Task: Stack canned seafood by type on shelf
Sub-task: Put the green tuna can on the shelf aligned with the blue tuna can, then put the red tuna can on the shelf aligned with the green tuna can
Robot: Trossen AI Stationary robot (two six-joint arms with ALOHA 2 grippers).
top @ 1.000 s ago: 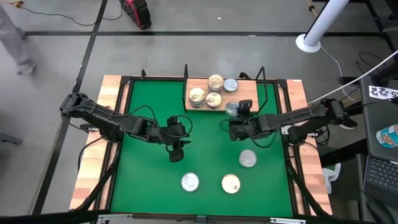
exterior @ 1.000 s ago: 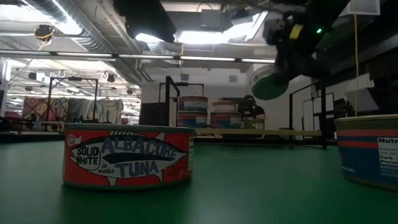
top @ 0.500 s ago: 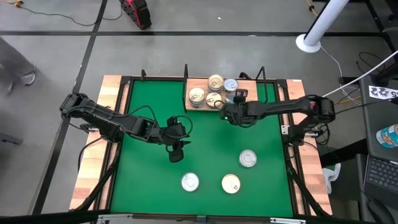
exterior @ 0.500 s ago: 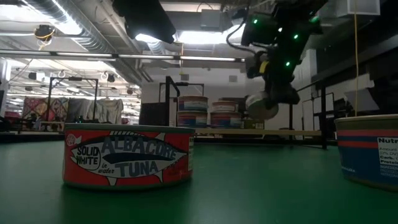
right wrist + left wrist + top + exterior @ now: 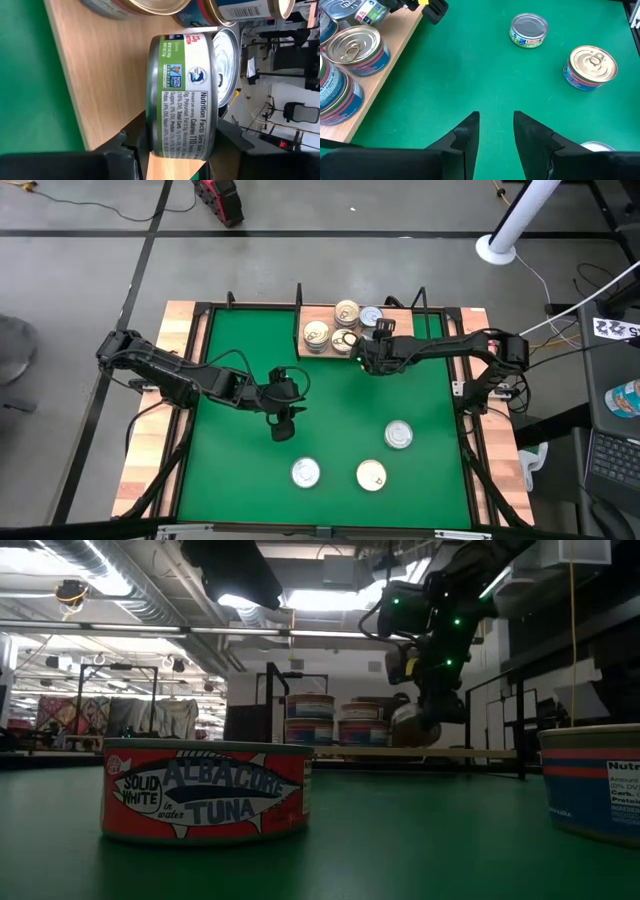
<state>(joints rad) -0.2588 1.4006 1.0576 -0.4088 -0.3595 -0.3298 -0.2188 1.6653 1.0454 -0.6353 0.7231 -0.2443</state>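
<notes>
The shelf (image 5: 400,328) is a light wooden board at the table's far edge. On it stand gold-topped cans (image 5: 316,335) in stacks and a silver-topped can (image 5: 371,317). My right gripper (image 5: 365,358) is at the shelf's front edge, shut on a green-labelled, silver-topped can (image 5: 182,95), just over the board in the low view (image 5: 415,725). My left gripper (image 5: 283,428) hovers open over the middle of the green table, with nothing between its fingers (image 5: 496,120). Two silver-topped cans (image 5: 399,435) (image 5: 306,473) and a gold-topped one (image 5: 371,475) rest on the table. My right gripper pinches the can between its two fingers, one on the silver top (image 5: 226,107) and the other on the underside. It comes slanting down from the table's right and near side, rolled onto its side. The can sits roughly top up; whether it touches the board I cannot tell.
Black wire posts (image 5: 418,305) frame the shelf. Wooden planks (image 5: 150,420) edge the table's left and right sides. In the low view a red albacore tuna can (image 5: 205,790) stands close in front and another can (image 5: 595,780) is at the right.
My right gripper has carried the green-labelled can toward the table's far edge and to the left, and has sunk from well above the table to just over the shelf's front edge. It has also rolled a little. The left arm has kept still.
</notes>
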